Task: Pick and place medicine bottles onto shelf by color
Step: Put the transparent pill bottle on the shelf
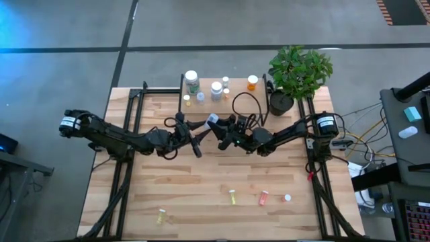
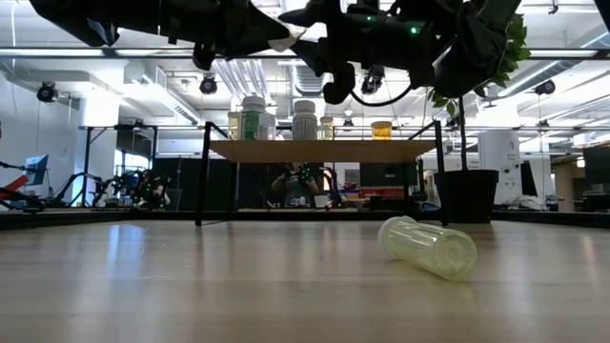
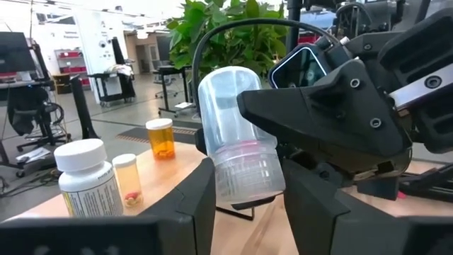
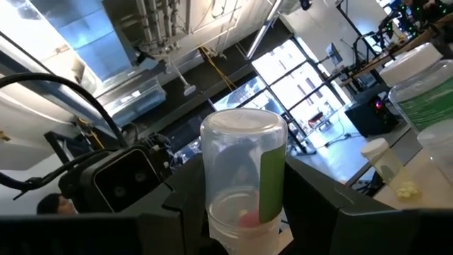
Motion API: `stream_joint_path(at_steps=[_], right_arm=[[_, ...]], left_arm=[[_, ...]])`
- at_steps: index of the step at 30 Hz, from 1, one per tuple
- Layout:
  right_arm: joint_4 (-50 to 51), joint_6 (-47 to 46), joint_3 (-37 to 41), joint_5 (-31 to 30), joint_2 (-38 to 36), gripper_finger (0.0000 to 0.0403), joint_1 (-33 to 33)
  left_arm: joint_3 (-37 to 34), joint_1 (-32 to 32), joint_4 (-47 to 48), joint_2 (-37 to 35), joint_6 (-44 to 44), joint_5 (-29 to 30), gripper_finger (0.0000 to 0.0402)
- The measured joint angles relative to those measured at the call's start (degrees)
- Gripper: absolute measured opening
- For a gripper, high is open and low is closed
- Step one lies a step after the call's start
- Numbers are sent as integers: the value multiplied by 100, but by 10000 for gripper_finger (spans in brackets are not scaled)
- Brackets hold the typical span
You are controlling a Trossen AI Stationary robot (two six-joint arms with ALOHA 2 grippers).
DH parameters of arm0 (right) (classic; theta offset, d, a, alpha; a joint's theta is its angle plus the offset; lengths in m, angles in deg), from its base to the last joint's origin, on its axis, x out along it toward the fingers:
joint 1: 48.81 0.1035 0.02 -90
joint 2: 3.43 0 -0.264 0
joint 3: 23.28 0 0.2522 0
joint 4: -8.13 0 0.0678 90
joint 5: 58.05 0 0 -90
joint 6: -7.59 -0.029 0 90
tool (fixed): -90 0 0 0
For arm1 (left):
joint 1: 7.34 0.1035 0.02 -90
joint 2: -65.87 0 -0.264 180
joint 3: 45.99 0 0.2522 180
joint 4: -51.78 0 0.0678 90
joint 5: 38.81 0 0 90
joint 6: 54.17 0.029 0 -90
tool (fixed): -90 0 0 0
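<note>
A clear medicine bottle (image 3: 230,106) with a ribbed whitish cap and a green label strip (image 4: 271,184) hangs in the air over the table's middle, just in front of the shelf (image 1: 222,106). My left gripper (image 3: 248,212) and my right gripper (image 4: 244,212) meet at it from opposite sides, and only the left is shut on it. Several bottles stand on the shelf: a white-capped one (image 1: 192,81), another (image 1: 216,89), an orange one (image 1: 252,82) and small yellow ones (image 1: 187,99). My left gripper has the bottle's ribbed cap (image 3: 248,177) pinched between its two fingers, which come level from the table's left. The bottle is lifted clear, and its clear body reaches on past the fingers. My right gripper has the bottle low on its body (image 4: 244,205) between its two part-open fingers, not yet shut on it, coming from the table's right and slanting upward. One dark finger (image 3: 318,120) lies along the clear wall. The bottle's rounded end (image 4: 244,120) stands free beyond the fingers.
Loose bottles lie on the table's near part: a yellow one (image 1: 232,196), a reddish one (image 1: 263,197), a white-capped one (image 1: 287,197) and another yellow one (image 1: 160,216). A potted plant (image 1: 295,74) stands at the shelf's right end.
</note>
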Motion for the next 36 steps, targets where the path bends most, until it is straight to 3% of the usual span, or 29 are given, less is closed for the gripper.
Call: stream_joint_path(at_steps=[4, 9, 17, 28, 36], right_arm=[[88, 12, 0, 31, -2, 157, -2], [462, 181, 57, 361, -121, 176, -6], [2496, 1064, 83, 404, -901, 189, 8], [6097, 4126, -210, 447, -2226, 189, 139], [7828, 6422, -1625, -284, -1607, 189, 521]], left_arm=[[-5, 0, 70, -11, 39, 28, 115], [-8, -19, 968, -419, 75, -29, 115], [-10, -66, 2696, -1567, -221, 93, 114], [-10, -81, 4010, -2100, -998, -199, 114], [-10, -76, 4096, -1869, -1631, -295, 114]])
